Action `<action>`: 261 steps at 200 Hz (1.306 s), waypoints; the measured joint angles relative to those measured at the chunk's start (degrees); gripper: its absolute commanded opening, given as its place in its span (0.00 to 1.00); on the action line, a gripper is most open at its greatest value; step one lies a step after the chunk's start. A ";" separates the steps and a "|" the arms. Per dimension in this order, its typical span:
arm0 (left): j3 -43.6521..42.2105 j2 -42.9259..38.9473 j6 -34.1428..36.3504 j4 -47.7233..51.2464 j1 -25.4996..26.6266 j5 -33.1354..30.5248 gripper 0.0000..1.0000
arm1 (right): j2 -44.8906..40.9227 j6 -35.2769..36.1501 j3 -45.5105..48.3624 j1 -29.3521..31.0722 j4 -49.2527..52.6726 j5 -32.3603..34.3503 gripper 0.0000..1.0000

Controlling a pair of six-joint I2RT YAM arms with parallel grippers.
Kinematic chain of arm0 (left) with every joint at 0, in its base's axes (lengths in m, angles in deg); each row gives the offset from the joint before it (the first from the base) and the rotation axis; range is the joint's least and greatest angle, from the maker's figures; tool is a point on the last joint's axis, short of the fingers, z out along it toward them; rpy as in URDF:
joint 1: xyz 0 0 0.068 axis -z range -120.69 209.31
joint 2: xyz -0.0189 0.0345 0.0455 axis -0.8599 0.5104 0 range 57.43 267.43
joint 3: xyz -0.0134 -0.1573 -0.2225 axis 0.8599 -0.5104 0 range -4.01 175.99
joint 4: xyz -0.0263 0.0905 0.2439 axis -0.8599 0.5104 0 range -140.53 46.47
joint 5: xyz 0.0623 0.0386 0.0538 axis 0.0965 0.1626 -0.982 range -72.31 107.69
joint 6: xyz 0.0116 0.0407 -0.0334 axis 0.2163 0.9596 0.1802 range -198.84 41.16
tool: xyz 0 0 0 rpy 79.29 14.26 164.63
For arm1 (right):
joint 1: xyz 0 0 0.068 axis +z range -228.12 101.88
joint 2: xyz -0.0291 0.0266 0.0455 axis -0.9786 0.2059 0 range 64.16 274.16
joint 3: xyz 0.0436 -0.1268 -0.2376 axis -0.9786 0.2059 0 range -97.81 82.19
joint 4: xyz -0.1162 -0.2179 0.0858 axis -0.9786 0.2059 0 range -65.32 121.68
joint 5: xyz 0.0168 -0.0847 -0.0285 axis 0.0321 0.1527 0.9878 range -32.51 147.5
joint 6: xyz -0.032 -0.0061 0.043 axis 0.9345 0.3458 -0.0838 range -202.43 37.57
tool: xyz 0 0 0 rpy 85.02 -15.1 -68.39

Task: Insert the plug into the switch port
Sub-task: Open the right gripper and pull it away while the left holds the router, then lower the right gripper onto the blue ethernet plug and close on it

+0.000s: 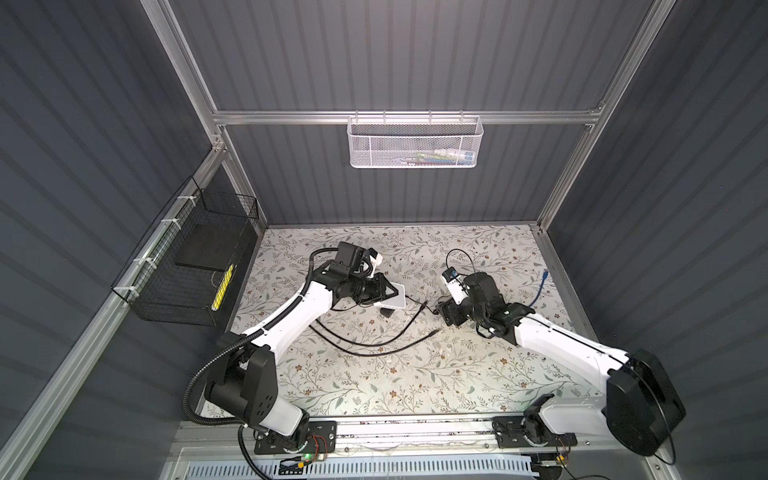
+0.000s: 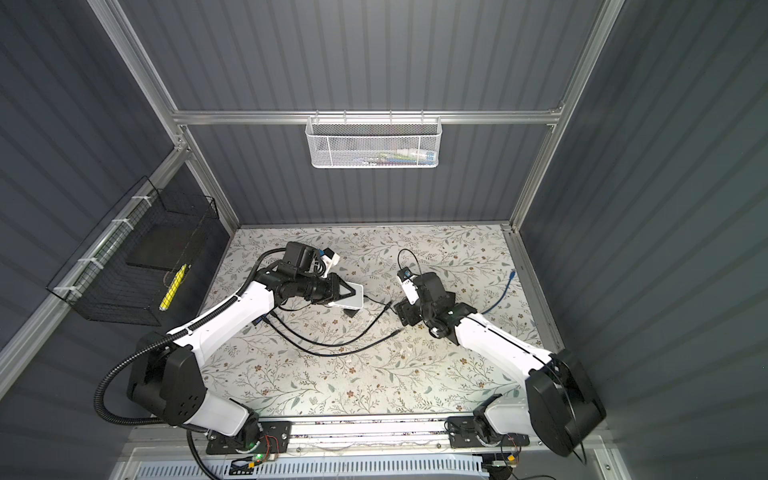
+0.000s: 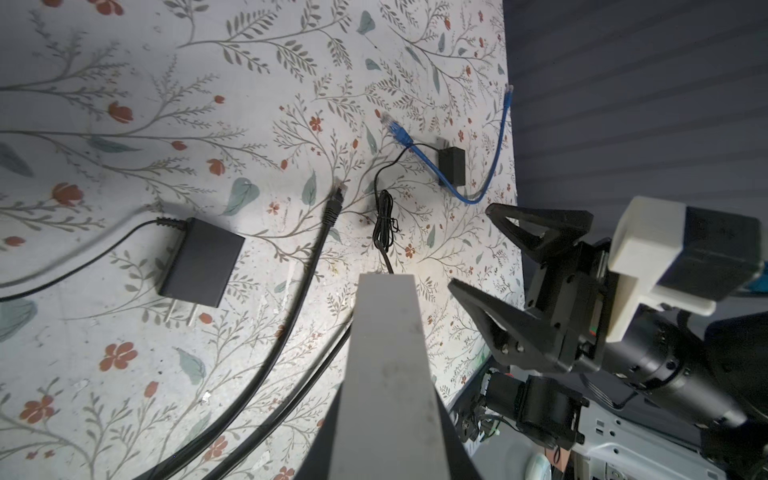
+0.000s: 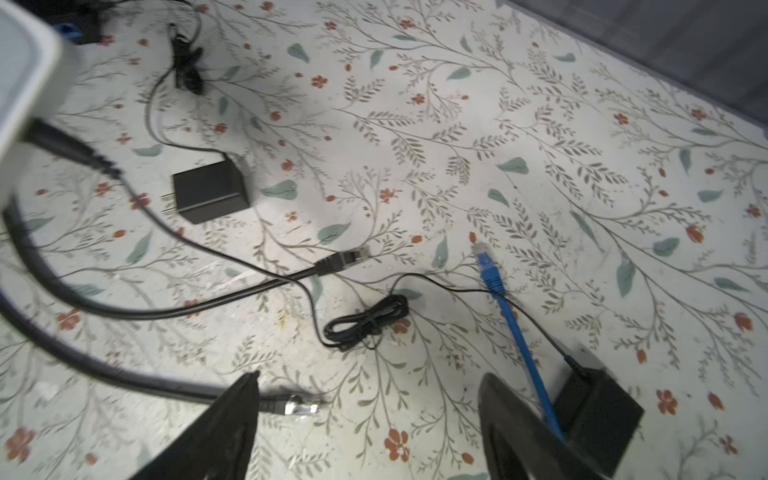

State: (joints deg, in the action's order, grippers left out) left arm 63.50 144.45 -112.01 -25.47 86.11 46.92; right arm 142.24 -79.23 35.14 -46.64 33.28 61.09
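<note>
My left gripper (image 1: 384, 293) is shut on the white switch (image 1: 397, 300), held off the table; in the left wrist view the switch (image 3: 384, 365) fills the middle as a grey slab. A black cable (image 4: 62, 143) runs into the switch's (image 4: 20, 83) edge. Two black plugs lie loose on the table: one (image 4: 297, 405) just beside my right gripper's left finger (image 4: 232, 428), the other (image 4: 345, 259) farther off. My right gripper (image 4: 370, 415) hovers open over the table with nothing between its fingers. Both top views show it (image 2: 400, 313) right of the switch (image 2: 353, 297).
A blue cable with its plug (image 4: 484, 259) runs beside the right finger to the table's right edge (image 1: 540, 286). Two black power adapters (image 4: 210, 191) (image 4: 598, 411) and a bundled thin cord (image 4: 365, 322) lie near. A black wire basket (image 1: 187, 270) hangs on the left wall.
</note>
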 measured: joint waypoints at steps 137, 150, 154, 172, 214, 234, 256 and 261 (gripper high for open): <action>11.45 11.65 -19.06 -20.11 -1.42 -13.00 0.00 | 17.73 -4.46 -15.54 -7.28 17.49 9.05 0.72; 13.44 14.99 -20.17 -21.64 -1.42 -13.00 0.00 | 17.75 -4.02 -15.54 -7.34 17.51 8.59 0.71; 13.90 15.98 -20.48 -22.03 -1.42 -13.00 0.00 | 17.77 -3.91 -15.54 -7.34 17.55 8.52 0.71; 14.88 18.78 -21.53 -23.15 -1.42 -12.98 0.00 | 18.08 -2.97 -15.54 -7.34 17.46 8.35 0.69; 14.86 20.22 -23.04 -24.35 -1.42 -13.00 0.00 | 23.28 -1.03 -17.75 -8.63 16.72 6.86 0.66; 14.71 19.98 -23.26 -24.76 -1.40 -13.22 0.00 | 26.67 -0.11 -20.52 -9.53 16.57 5.62 0.66; 14.34 19.34 -23.19 -24.24 -1.42 -13.90 0.00 | 29.18 1.31 -23.15 -10.21 16.33 4.79 0.66; 14.29 19.17 -23.19 -24.00 -1.42 -14.12 0.00 | 29.66 1.66 -23.74 -10.36 16.33 4.66 0.66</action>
State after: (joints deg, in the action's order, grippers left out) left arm 77.79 163.62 -135.20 -49.47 84.69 32.80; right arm 171.90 -77.57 11.40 -57.00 49.61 65.75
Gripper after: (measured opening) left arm 0.244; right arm 0.660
